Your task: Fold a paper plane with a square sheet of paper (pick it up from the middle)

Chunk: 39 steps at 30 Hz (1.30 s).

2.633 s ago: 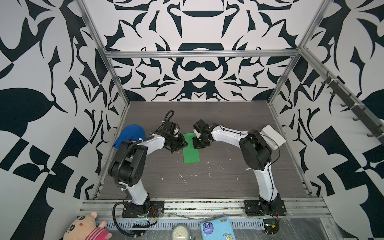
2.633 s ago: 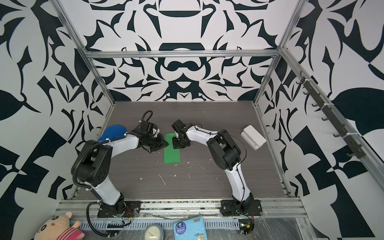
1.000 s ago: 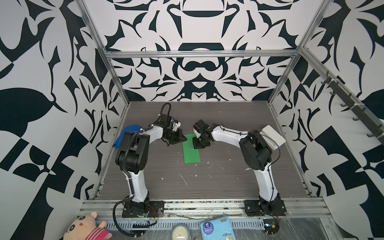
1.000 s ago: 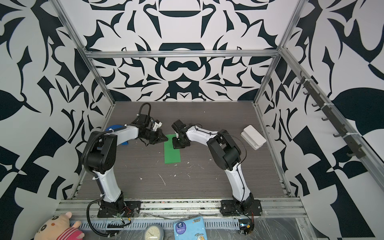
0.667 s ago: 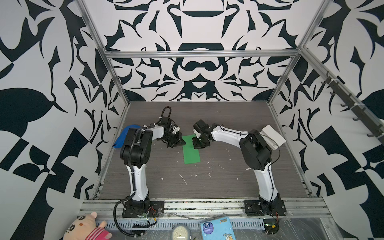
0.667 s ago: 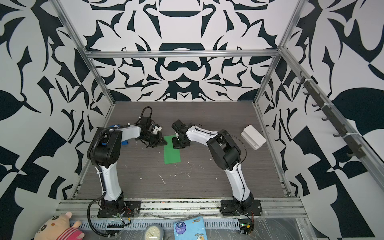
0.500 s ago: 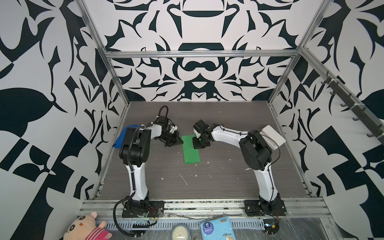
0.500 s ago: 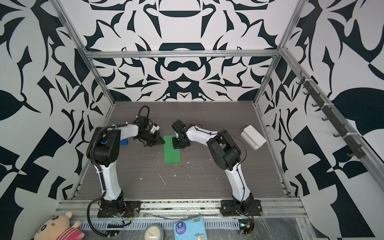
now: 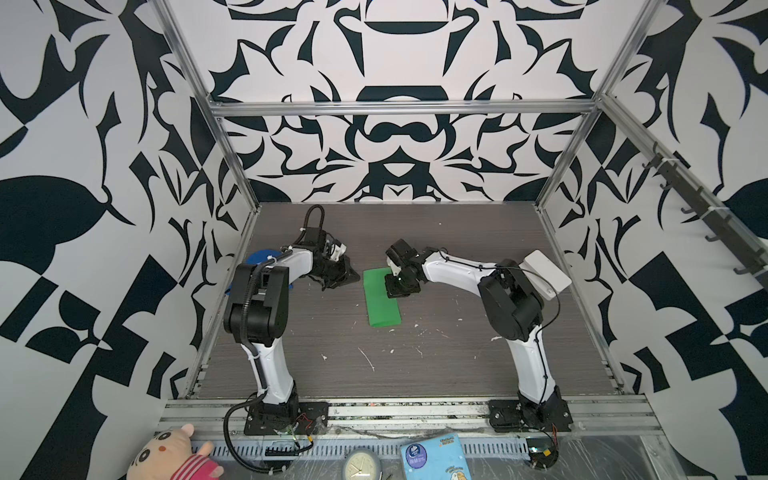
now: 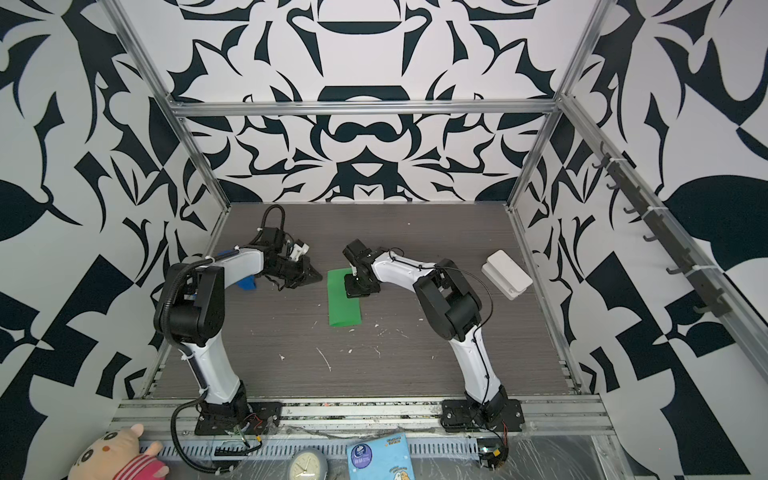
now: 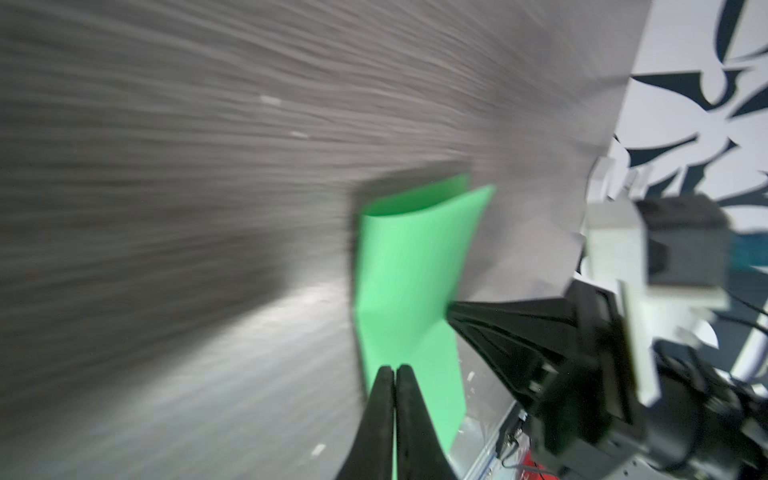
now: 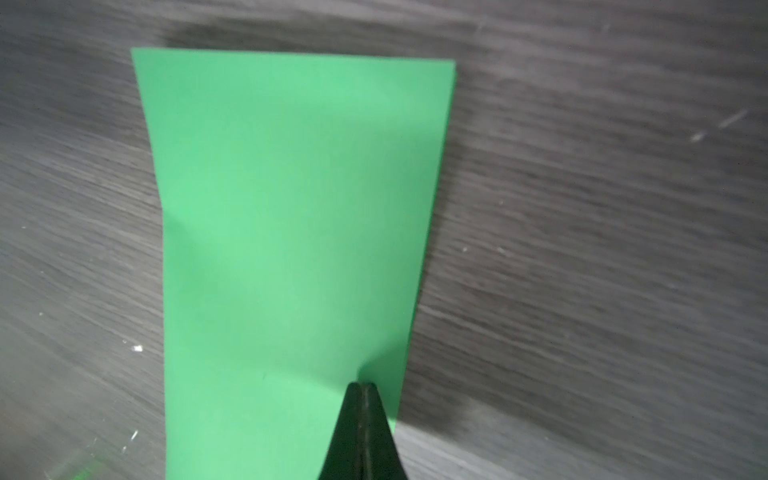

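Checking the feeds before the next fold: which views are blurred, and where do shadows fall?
Left wrist view: table streaked by motion blur, folded green paper soft-edged, dark shadow beside it. Right wrist view: milder blur, paper readable, right claw slightly soft. Both top views: sharp.

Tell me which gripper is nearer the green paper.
Right. The right gripper, shut, has its tips down on the green paper at its far end, by the right edge. The left gripper, also shut, sits just off the paper's left edge, a gap between them.
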{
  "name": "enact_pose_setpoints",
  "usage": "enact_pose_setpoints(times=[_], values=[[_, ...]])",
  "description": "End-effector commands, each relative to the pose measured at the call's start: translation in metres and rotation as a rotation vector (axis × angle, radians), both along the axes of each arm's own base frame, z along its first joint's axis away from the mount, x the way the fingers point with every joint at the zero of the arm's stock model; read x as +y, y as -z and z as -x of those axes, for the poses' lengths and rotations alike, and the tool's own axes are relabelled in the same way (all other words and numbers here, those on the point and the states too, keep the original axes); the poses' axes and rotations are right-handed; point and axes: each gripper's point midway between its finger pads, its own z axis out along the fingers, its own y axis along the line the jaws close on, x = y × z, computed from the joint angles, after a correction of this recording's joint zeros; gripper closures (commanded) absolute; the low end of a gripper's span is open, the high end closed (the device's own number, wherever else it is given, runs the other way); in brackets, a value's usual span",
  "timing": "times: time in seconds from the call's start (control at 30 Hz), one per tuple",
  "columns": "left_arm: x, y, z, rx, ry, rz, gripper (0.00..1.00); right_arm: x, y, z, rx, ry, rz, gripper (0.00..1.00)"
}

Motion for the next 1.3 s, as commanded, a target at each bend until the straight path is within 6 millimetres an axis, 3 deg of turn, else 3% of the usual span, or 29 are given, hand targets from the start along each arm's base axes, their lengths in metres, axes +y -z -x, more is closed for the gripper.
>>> enact_pose_setpoints(times=[0.0,0.13,0.37,0.6,0.67,0.8,0.93,1.07,1.27], values=[[-0.025,0.010,0.018,0.049,0.040,0.018,0.92,-0.073,0.078,0.033,0.147,0.036,0.332,1.00],[-0.024,0.038,0.023,0.116,0.018,-0.044,0.93,-0.074,0.079,0.034,0.149,0.035,0.334,1.00],[0.003,0.069,0.036,0.216,-0.041,-0.121,0.94,-0.077,0.081,0.036,0.154,0.035,0.345,1.00],[0.044,0.061,0.046,0.225,-0.119,-0.126,0.94,-0.077,0.082,0.037,0.155,0.035,0.345,1.00],[0.042,0.048,0.041,0.187,-0.118,-0.103,0.95,-0.077,0.082,0.036,0.153,0.033,0.343,1.00],[0.017,0.016,0.030,0.107,-0.102,-0.004,0.93,-0.076,0.080,0.033,0.136,0.018,0.343,1.00],[-0.010,0.004,0.019,0.063,-0.081,0.051,0.93,-0.069,0.074,0.022,0.086,-0.045,0.317,1.00],[-0.019,0.012,0.001,0.059,-0.091,0.052,0.93,-0.060,0.067,0.007,0.043,-0.129,0.283,1.00],[-0.014,0.040,-0.014,0.089,-0.107,-0.027,0.94,-0.040,0.047,-0.014,-0.016,-0.262,0.184,1.00]])
